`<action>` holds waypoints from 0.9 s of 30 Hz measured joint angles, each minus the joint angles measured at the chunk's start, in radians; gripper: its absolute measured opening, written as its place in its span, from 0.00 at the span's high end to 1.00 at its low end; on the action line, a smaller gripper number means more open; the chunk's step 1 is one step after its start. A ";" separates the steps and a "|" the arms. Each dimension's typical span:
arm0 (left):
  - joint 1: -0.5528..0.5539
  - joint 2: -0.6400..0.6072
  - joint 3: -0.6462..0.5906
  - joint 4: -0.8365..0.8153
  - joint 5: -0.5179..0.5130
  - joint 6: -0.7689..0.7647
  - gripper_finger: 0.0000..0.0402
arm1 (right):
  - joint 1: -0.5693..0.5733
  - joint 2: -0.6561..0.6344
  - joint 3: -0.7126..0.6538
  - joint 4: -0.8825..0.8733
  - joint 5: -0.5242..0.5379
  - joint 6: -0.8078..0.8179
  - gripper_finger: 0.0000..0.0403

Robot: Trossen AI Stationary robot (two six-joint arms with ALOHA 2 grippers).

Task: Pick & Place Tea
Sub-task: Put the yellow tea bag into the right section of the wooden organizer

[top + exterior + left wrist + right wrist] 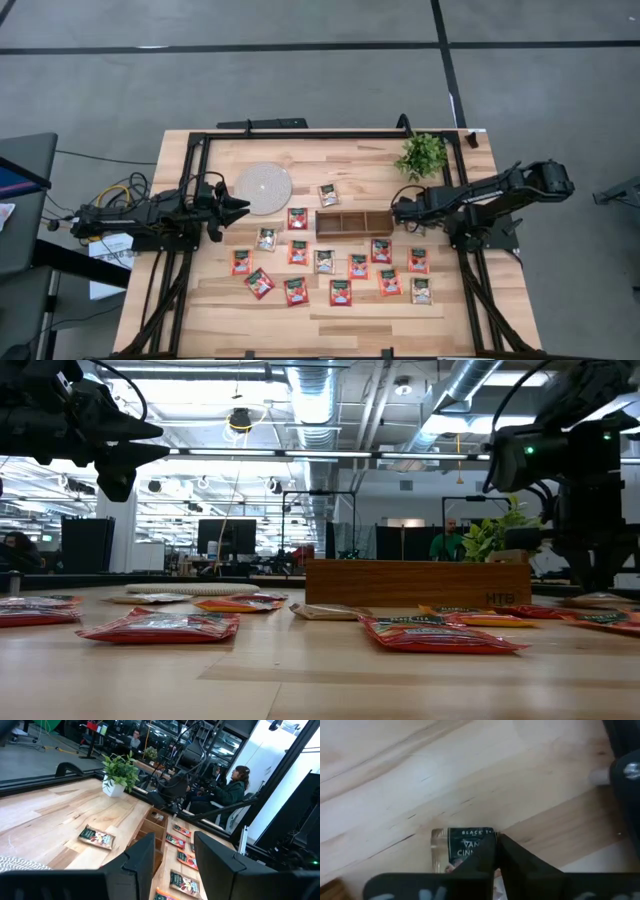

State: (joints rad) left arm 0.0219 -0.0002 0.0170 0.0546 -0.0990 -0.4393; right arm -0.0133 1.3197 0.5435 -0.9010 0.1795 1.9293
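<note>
High view: the wooden tray (pixel 354 222) sits near the table's middle, and the tea sachets (pixel 324 261) lie mostly scattered from its 4 o'clock round to its 8 o'clock, with one more (pixel 328 194) at its 11 o'clock beside the round white disc (pixel 263 188). The right gripper (pixel 397 210) is at the tray's 3 o'clock end, low over the wood. The left gripper (pixel 240 207) waits at the disc's 7 o'clock, off the work. A potted plant (pixel 422 155) stands at the tray's 1 o'clock.

Low view: the right gripper (pixel 597 585) comes down to the tabletop at the tray's far end, where a pale sachet (pixel 596 600) lies flat. The left gripper (pixel 140 440) hangs high.

Left wrist view: its fingers (pixel 145 857) stand apart with nothing between them.

Right wrist view: the right gripper (pixel 497 851) has its fingers pressed together on the edge of a pale sachet (pixel 462 845) printed in black, which lies flat on the table.

The pinch looks thin, caught at one edge only. Done well, the lift would be slow and straight up, checking that the sachet comes with it before carrying toward the tray's 3 o'clock compartment, clear of the wall.
</note>
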 joint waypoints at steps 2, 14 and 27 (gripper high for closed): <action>0.000 0.000 0.000 0.000 0.000 0.000 0.68 | 0.014 -0.001 0.013 -0.002 0.007 -0.001 0.99; 0.000 0.000 0.000 0.000 0.000 0.000 0.68 | 0.111 -0.002 0.189 -0.211 0.078 0.006 1.00; 0.000 0.000 0.000 0.000 0.000 0.000 0.68 | 0.219 -0.003 0.420 -0.101 0.568 -0.191 1.00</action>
State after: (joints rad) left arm 0.0219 -0.0002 0.0174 0.0547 -0.0990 -0.4389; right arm 0.2060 1.3169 0.9638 -1.0024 0.7480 1.7379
